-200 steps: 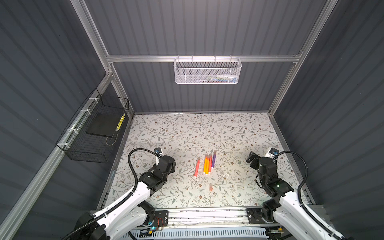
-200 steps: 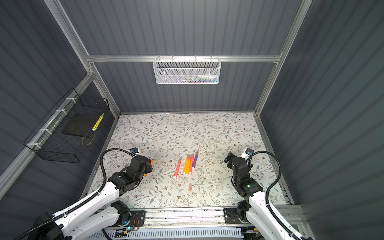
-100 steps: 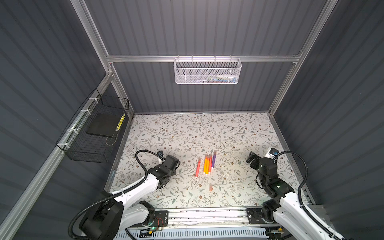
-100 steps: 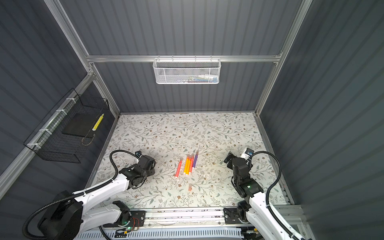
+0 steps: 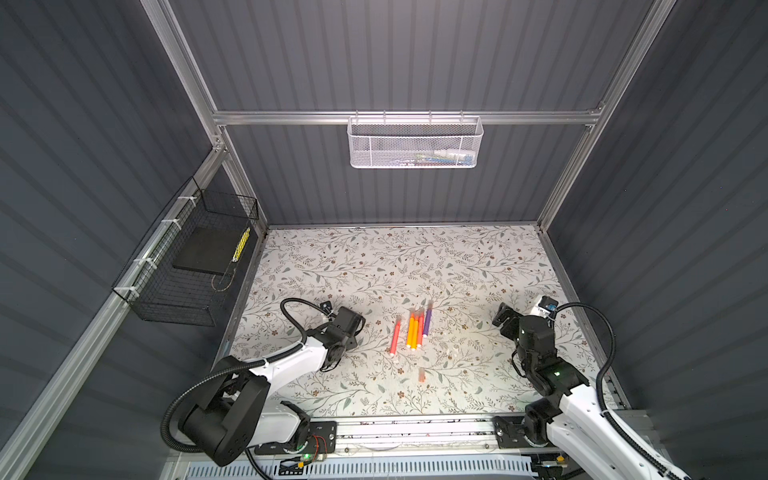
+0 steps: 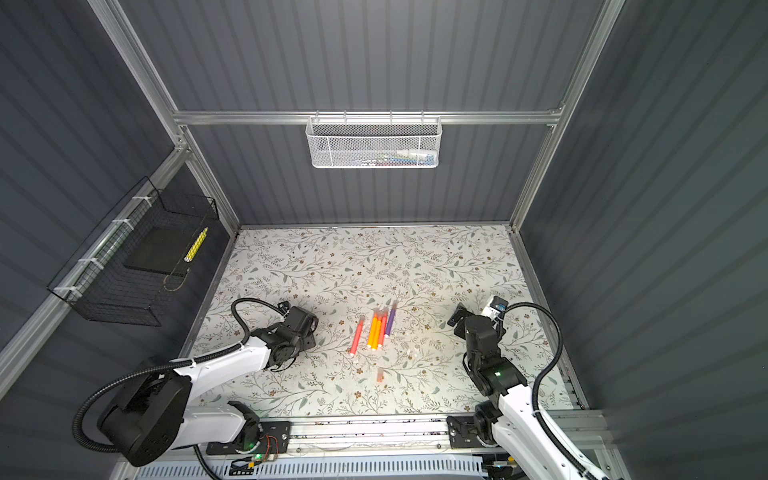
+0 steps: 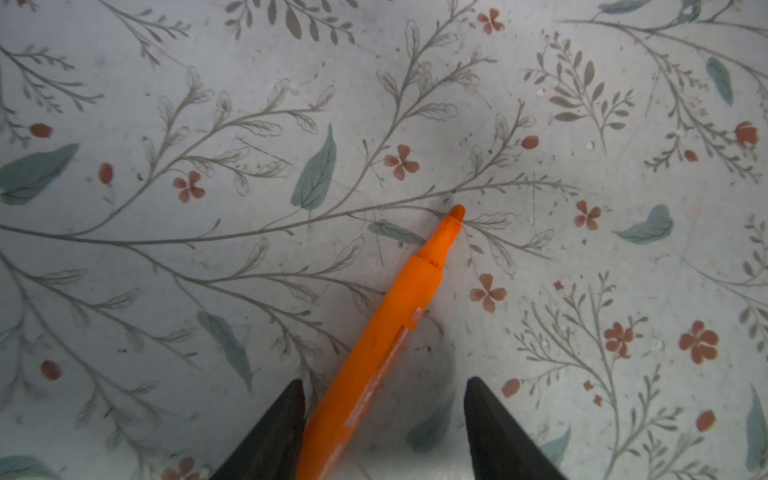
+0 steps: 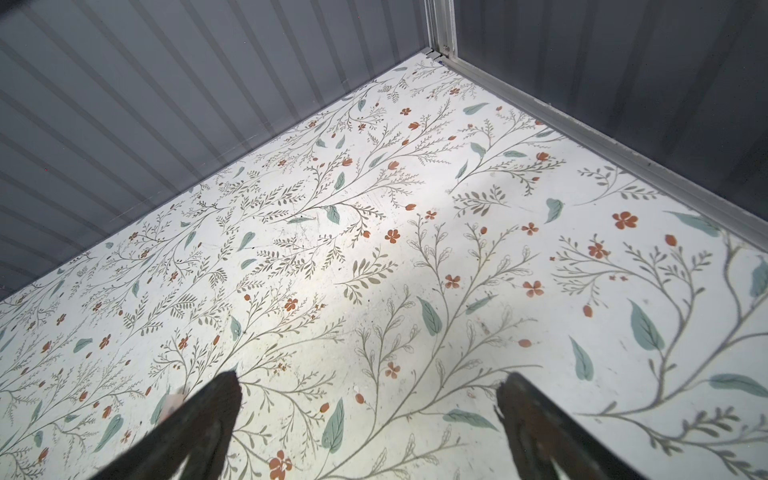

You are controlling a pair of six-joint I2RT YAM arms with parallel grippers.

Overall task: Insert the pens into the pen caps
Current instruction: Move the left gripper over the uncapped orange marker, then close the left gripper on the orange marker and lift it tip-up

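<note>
Two hazards govern this moment. First, the left gripper (image 7: 384, 381) has its jaws parted around an orange pen (image 7: 390, 328) without clamping it. The barrel leans against one finger (image 7: 274, 432), and a clear gap separates it from the opposite finger. The tapered tip rests at or just above the table (image 7: 582, 83). I judge that this smooth, round plastic barrel could roll or pivot on the slick printed surface if I close unevenly or withdraw carelessly. Either would leave the tip misaligned for capping. Second, the pen caps are short, translucent, pale-tinted tubes. One pinkish-orange cap (image 5: 422, 375) lies toward the front edge, well apart from the orange pen. Fainter ones near the pen group are hard to separate from the floral pattern, so I could mislocate one or knock it away. The other pens (image 5: 415, 328) lie side by side at mid-table in both top views, with a pink-red pen (image 5: 395, 338) slightly apart. I cannot tell whether their far ends already carry caps. The right gripper (image 8: 370, 375) hangs spread wide and empty over bare table. A pale object just beside one of its dark, matte, wedge-shaped fingers may be a cap, but I cannot confirm this.
</note>
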